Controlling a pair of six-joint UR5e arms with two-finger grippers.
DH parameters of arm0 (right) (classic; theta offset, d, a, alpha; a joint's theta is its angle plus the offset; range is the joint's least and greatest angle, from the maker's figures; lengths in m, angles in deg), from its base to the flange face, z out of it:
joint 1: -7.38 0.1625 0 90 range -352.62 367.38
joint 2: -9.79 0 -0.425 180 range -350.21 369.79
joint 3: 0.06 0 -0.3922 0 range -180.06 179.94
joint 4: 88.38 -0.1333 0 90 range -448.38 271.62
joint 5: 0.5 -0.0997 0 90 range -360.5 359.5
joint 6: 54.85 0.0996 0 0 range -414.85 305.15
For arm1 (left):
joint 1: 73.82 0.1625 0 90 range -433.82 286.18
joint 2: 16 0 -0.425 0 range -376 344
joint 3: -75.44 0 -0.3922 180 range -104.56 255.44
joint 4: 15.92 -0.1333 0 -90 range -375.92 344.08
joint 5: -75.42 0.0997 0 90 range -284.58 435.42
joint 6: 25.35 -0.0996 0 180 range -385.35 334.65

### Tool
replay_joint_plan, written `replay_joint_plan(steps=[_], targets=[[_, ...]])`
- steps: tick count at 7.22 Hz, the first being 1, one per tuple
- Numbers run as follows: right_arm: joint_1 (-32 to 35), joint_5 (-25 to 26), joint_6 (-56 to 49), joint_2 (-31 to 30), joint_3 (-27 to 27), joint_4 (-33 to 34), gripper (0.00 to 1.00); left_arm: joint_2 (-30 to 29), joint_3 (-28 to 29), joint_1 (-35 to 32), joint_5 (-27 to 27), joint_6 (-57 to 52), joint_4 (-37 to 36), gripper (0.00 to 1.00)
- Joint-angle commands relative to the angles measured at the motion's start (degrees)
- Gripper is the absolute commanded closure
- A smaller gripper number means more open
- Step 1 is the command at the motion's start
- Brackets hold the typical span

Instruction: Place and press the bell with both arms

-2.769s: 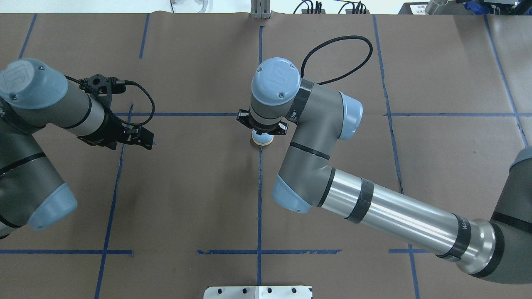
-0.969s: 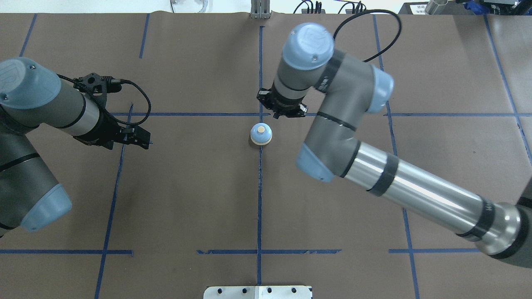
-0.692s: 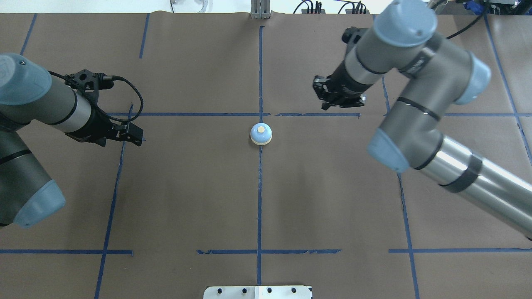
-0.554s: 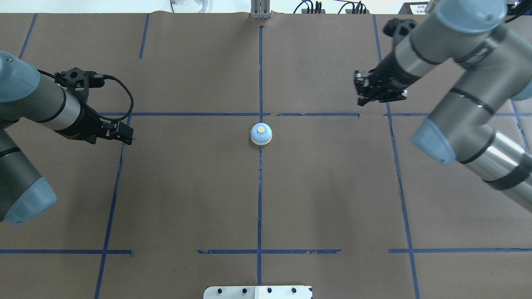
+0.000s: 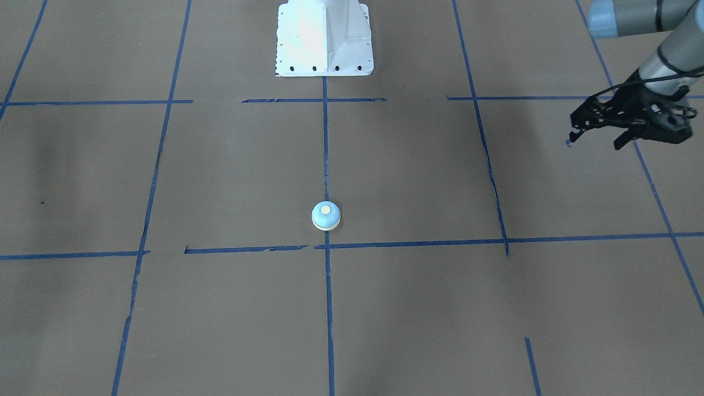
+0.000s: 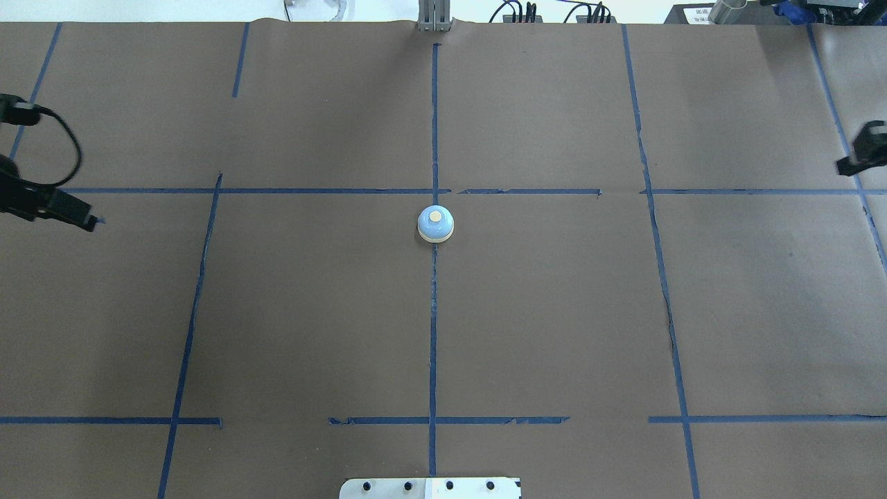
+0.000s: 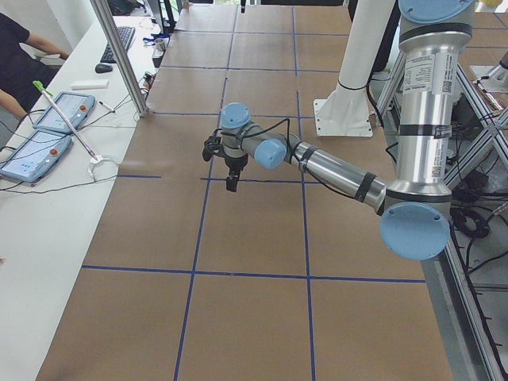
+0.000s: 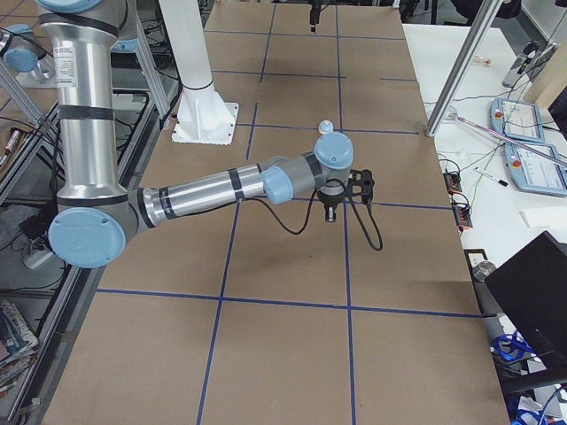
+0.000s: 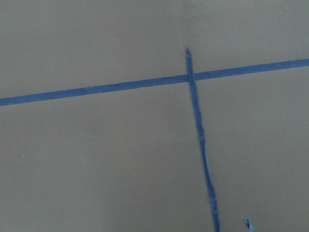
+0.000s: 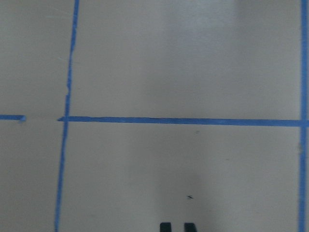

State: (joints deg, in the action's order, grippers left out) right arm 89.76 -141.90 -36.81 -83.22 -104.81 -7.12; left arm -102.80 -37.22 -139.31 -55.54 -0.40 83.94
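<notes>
The bell [image 6: 435,224] stands alone and upright on the brown table cover, on the centre tape line; it also shows in the front view [image 5: 326,215] and small in the right side view [image 8: 326,127]. My left gripper [image 6: 89,223] hangs at the overhead view's far left edge, far from the bell, with its fingers wide apart and empty; it shows in the front view [image 5: 572,135] too. My right gripper [image 6: 847,166] sits at the far right edge, mostly cut off. Its two fingertips [image 10: 165,226] nearly touch, with nothing between them.
The white bolted pedestal [image 5: 324,38] stands at the robot's side of the table. Blue tape lines [image 6: 433,326] divide the cover into squares. A side table with tablets [image 7: 48,119] and a metal post [image 7: 119,55] lie beyond the far edge, with an operator [image 7: 16,48] there.
The right arm rose off the bell and swung out to the right edge. The left arm drew back to the left edge. The bell stayed put.
</notes>
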Motion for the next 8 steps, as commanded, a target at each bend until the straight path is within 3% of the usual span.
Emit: replay_joint_plan(steps=[1,4,6,8], targets=[[9.8,0.3,-22.0,-7.8,2.9,0.1,0.00,7.8,0.4,-9.8,-2.1,-17.7,-0.1,0.00],[9.0,3.3,-26.3,-9.1,3.2,3.2,0.00,10.1,7.3,-21.4,-2.1,-33.0,-0.1,0.00],[7.4,6.5,-26.3,-9.0,3.0,4.0,0.00,8.1,6.8,-21.4,-4.1,-28.1,-10.8,0.00],[6.3,6.3,-25.5,-8.2,3.0,3.9,0.00,8.0,8.0,-21.5,-5.3,-28.4,-10.9,0.00]])
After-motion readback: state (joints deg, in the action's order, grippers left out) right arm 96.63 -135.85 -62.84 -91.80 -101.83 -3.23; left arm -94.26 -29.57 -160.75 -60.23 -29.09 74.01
